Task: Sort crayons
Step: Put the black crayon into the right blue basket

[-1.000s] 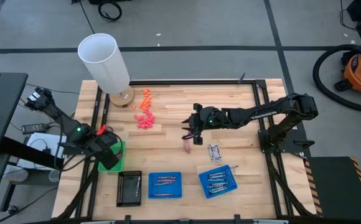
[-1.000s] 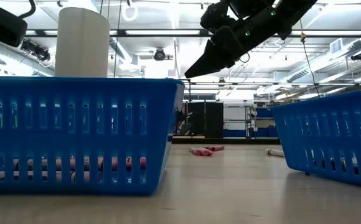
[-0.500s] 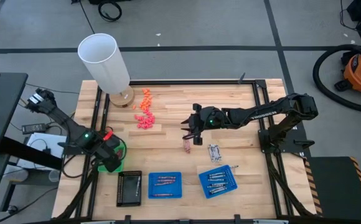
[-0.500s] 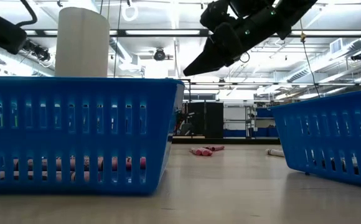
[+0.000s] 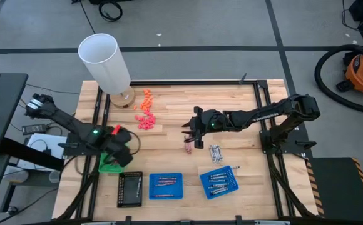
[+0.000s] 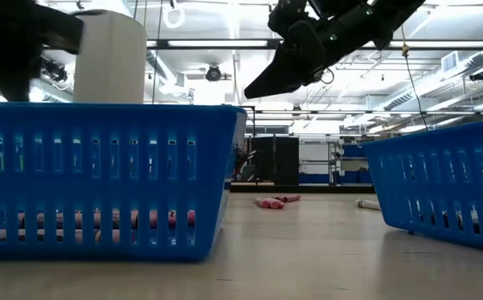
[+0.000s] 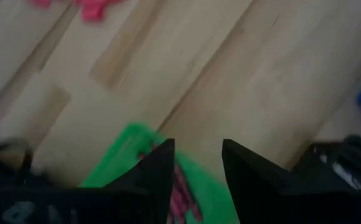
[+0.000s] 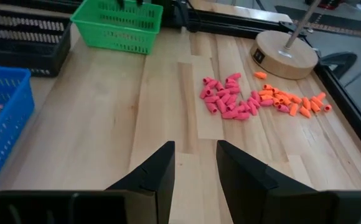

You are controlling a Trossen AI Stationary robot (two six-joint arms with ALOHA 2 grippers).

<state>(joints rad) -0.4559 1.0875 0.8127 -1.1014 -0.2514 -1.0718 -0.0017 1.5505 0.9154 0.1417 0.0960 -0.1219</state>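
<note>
I see a pale wooden tabletop (image 5: 169, 134) on a grey workshop floor. My left gripper (image 5: 124, 145) hovers over the small green slotted basket (image 5: 109, 166) at the table's left edge, its fingers apart and holding nothing; the left wrist view shows magenta crayons (image 7: 182, 194) lying inside that basket. My right gripper (image 5: 191, 132) hangs near the table's middle with fingers parted and empty, just above a few loose maroon crayons (image 5: 188, 147). Silvery grey crayons (image 5: 215, 153) lie just beside those. More crayons rest in two blue plastic baskets (image 5: 166, 186) along the near edge
</note>
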